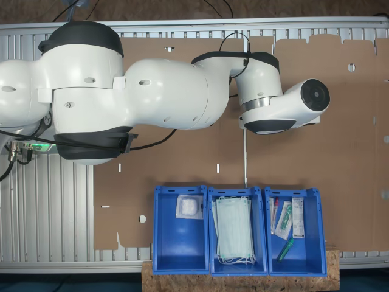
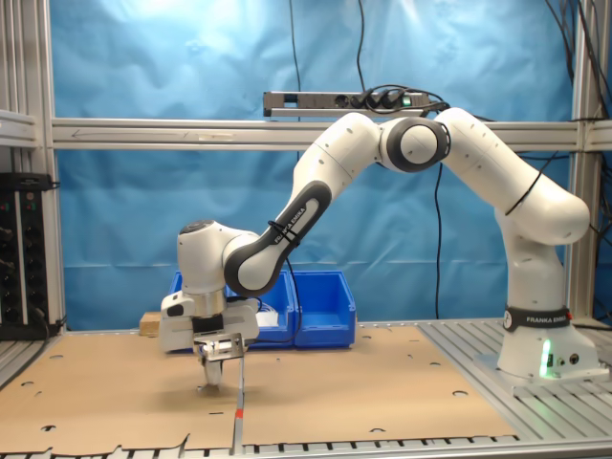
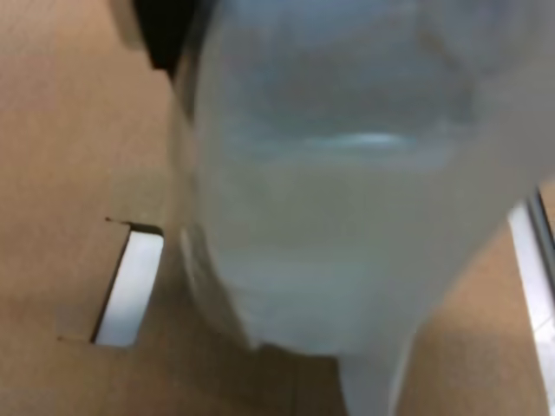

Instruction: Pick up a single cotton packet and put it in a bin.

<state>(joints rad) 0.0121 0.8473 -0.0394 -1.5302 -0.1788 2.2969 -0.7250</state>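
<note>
In the second exterior view my gripper (image 2: 212, 375) is down at the brown cardboard, its fingers close together. A blurred white cotton packet (image 3: 347, 217) stands right in front of the wrist camera and seems to be pinched between the fingers. From above, the white hand (image 1: 285, 106) covers the fingers. Another cotton packet (image 1: 189, 208) lies in a blue bin (image 1: 179, 246), the one at the first exterior view's left of a row of three. That row stands well away from the hand.
The middle bin (image 1: 212, 231) holds pale green face masks (image 1: 234, 234). The third bin (image 1: 316, 243) holds thin packets. The bins (image 2: 320, 306) sit behind the arm in the second exterior view. Cardboard (image 1: 340, 182) with cut slots (image 3: 130, 286) covers the table.
</note>
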